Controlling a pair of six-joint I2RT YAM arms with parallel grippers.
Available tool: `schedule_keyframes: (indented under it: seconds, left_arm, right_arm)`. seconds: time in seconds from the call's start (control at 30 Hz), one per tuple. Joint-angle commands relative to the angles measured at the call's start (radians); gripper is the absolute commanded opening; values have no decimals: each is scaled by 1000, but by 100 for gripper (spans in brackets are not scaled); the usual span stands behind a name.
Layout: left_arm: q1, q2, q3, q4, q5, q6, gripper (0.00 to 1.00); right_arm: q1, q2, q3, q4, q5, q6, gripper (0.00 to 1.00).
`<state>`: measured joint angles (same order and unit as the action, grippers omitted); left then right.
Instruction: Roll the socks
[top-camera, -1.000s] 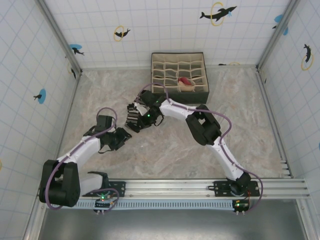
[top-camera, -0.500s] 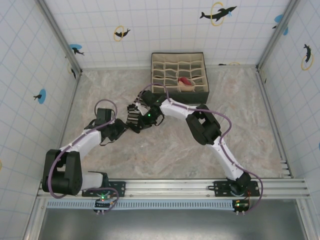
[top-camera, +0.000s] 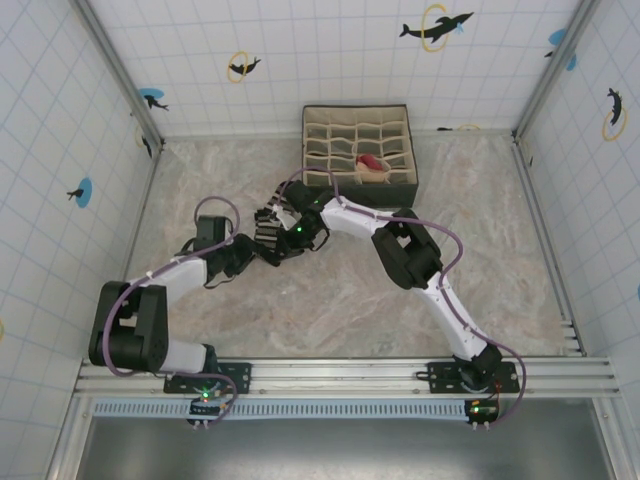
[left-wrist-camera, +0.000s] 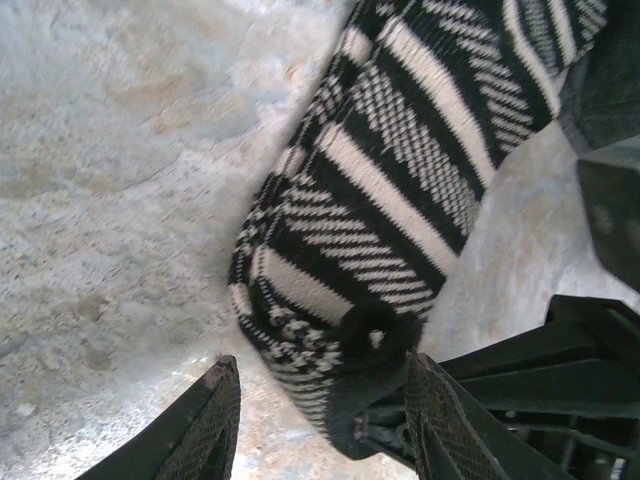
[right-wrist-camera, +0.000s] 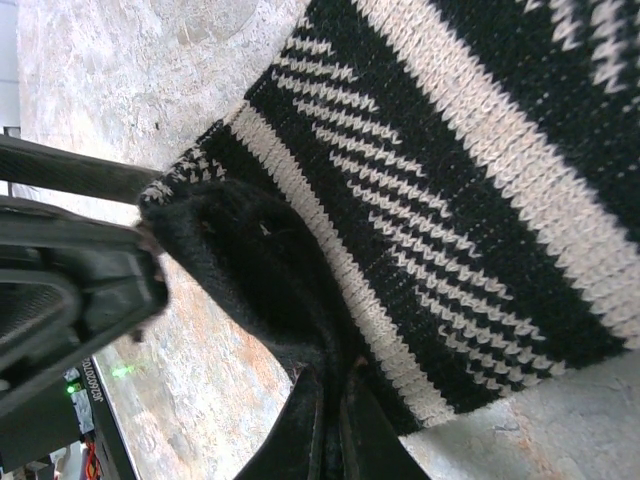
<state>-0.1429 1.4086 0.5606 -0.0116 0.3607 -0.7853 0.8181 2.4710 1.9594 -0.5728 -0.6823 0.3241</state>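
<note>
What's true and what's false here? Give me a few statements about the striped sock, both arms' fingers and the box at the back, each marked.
1. The right arm's fingers are shut on the black sock with grey-white stripes. True.
2. The left arm's fingers are clamped shut on that sock. False: they stand apart, with the sock's end between them.
3. The peach and dark red sock lies on the bare table. False: it sits in a compartment of the beige fabric divider box.
4. The divider box stands at the table's far side. True.
</note>
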Motion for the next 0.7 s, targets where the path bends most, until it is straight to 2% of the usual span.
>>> schedule_keyframes:
  seconds: [0.0,0.43,0.67]
  left_arm:
    - [4,20,-12,24,13,2,46]
    - [3,96,4,64,13,-6,48]
    - [3,128,25,54,6,11,37]
  right_arm:
    - [-4,43,30,-18,17,11,0]
    - [-4,42,30,-26,17,2,0]
    - [-5,28,26,-26,18,-24,2]
